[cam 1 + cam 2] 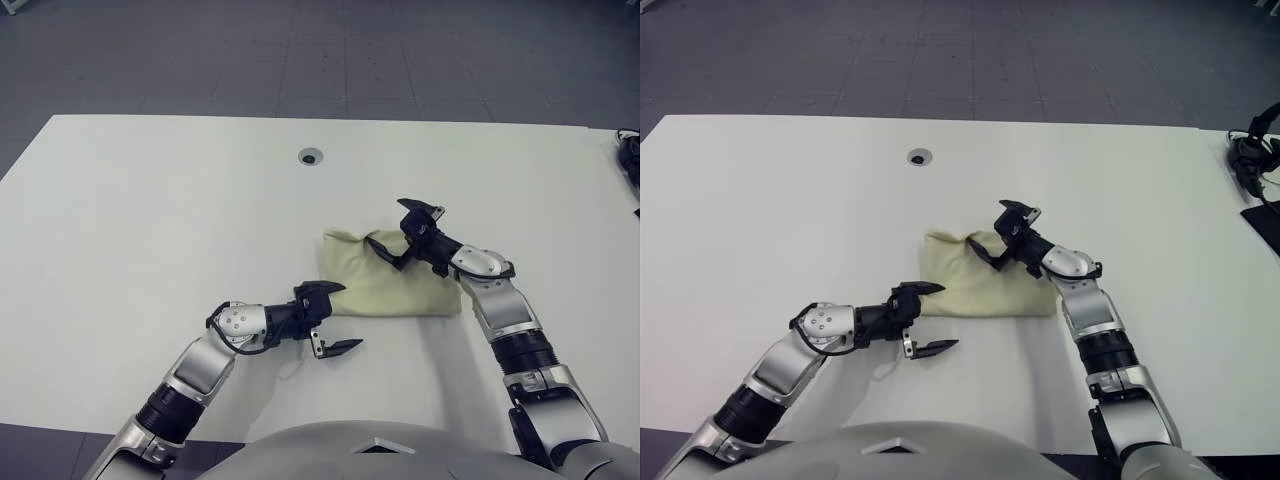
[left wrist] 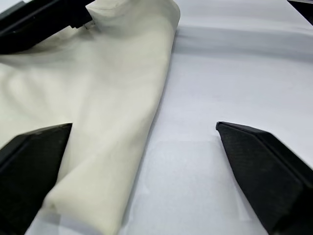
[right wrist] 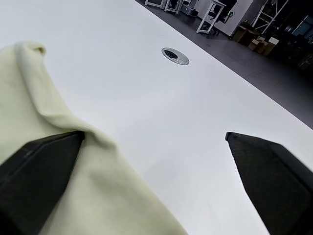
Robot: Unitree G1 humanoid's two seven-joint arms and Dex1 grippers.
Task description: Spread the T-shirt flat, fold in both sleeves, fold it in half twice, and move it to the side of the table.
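The pale yellow T-shirt (image 1: 390, 280) lies folded into a small rectangle on the white table (image 1: 150, 220), right of centre. My left gripper (image 1: 340, 317) is open at the shirt's near left corner. One finger rests over the cloth edge and the other over bare table. In the left wrist view the shirt (image 2: 98, 98) runs past one finger (image 2: 29, 171). My right gripper (image 1: 400, 228) is open over the shirt's far edge, one finger touching the cloth. The right wrist view shows the shirt (image 3: 34, 93) under one finger (image 3: 34, 171).
A round cable grommet (image 1: 311, 156) sits in the table beyond the shirt, also seen as the grommet (image 3: 175, 55). Dark cables and gear (image 1: 1250, 155) lie at the table's far right edge. Wide bare tabletop spreads to the left.
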